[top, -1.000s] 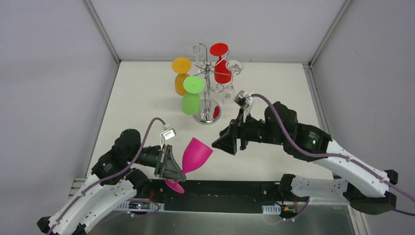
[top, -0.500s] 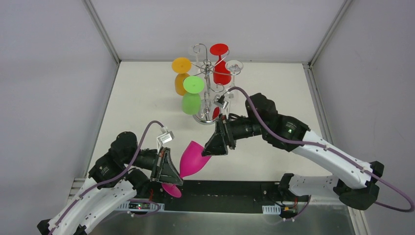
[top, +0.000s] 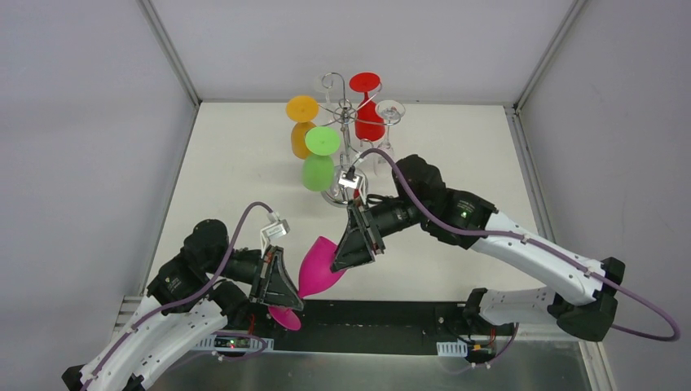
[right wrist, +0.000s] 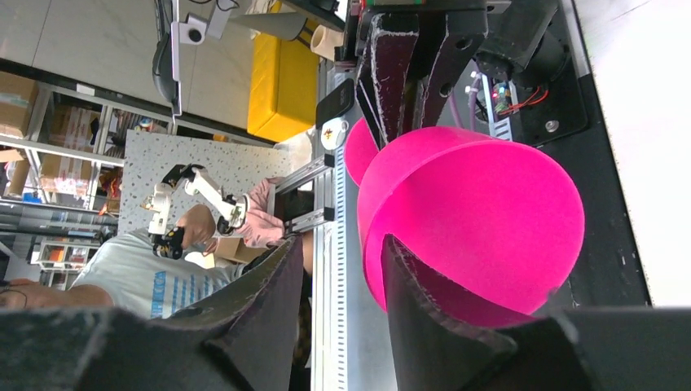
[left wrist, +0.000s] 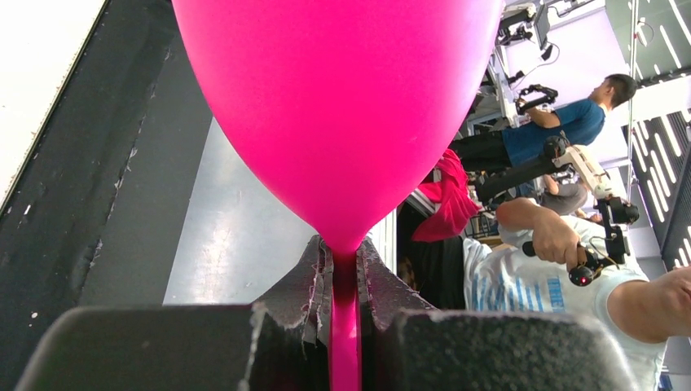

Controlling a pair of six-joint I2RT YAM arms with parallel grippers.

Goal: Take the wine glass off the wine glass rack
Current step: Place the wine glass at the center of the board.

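pink wine glass point(top: 319, 267) is held above the desk's near edge, clear of the wine glass rack point(top: 334, 196) at the far edge. the rack carries the orange point(top: 301, 138), green point(top: 318, 173), red point(top: 370, 124) and clear point(top: 380, 155) glasses. left gripper point(left wrist: 345, 277) pinches the stem. right gripper point(right wrist: 342, 244) fingers are spread, straddling the bowl rim.

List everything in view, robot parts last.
pink wine glass: one, magenta, near edge, held by its stem
wine glass rack: one, chrome, far middle
orange glass: one, orange, hanging on rack, left
green glass: one, green, hanging front left
red glass: one, red, hanging at back
clear glass: one, clear, hanging right
table: one, white, under everything
left gripper: one, black, shut on pink wine glass stem
right gripper: one, black, open, astride the bowl's rim
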